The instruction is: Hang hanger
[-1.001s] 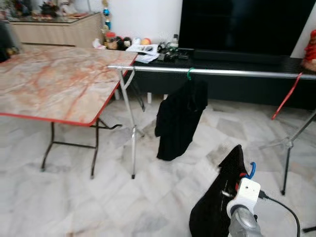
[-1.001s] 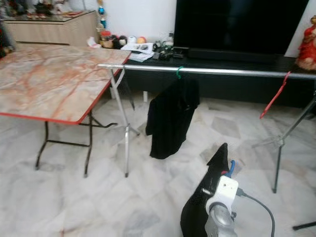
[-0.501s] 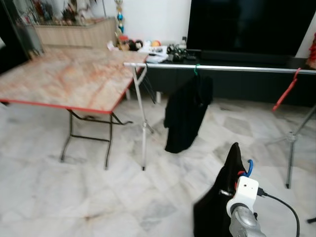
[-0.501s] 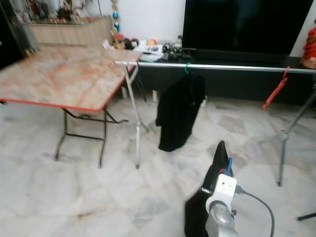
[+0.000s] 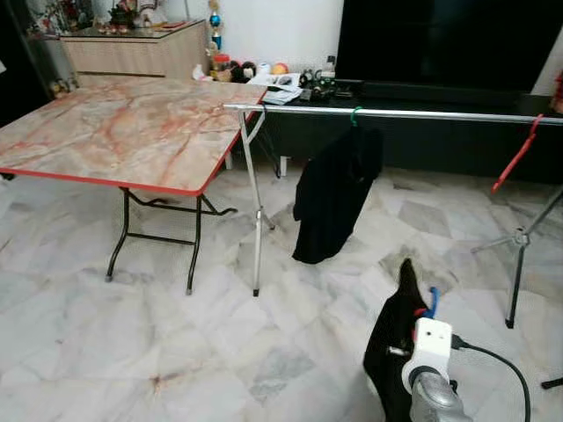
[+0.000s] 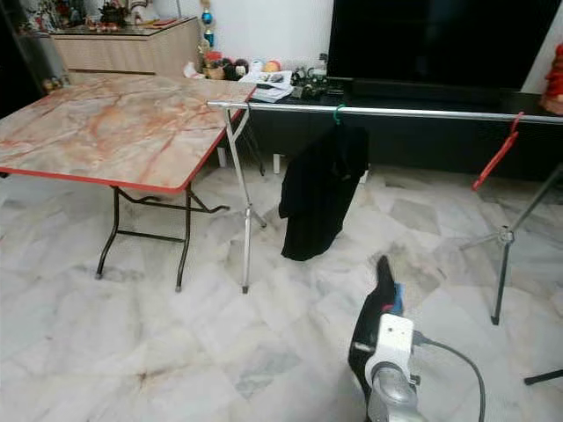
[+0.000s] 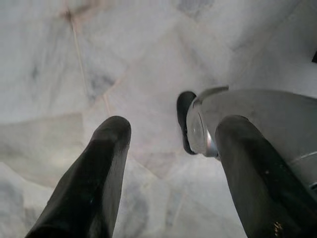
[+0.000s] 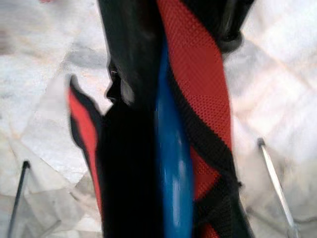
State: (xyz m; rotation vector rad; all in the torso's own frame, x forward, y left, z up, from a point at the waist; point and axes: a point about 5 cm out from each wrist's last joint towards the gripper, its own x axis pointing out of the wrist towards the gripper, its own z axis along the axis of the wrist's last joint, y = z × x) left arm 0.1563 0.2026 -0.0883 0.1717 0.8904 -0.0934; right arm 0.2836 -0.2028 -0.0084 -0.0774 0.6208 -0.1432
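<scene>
My right gripper (image 5: 422, 316) is low at the right, shut on a blue hanger (image 8: 173, 188) that carries a black and red garment (image 5: 391, 347). The garment partly hides its fingers. Ahead, a silver clothes rail (image 5: 396, 112) runs across the room on thin metal legs. A green hanger (image 5: 354, 115) on the rail holds a black garment (image 5: 334, 189). Further right along it hangs an empty red hanger (image 5: 519, 154). The held hanger is well below and short of the rail. My left gripper (image 7: 173, 128) hangs open over the marble floor.
A folding table (image 5: 132, 132) with a marbled top and red edge stands at the left, its corner near the rail's left leg (image 5: 255, 220). Behind the rail are a dark TV bench (image 5: 413, 92) and a large screen. A tripod leg (image 5: 515, 264) stands at the right.
The whole view has shifted and sharpened, bringing more of the table and floor into the picture. The right gripper still holds the hanger and garment at about the same place.
</scene>
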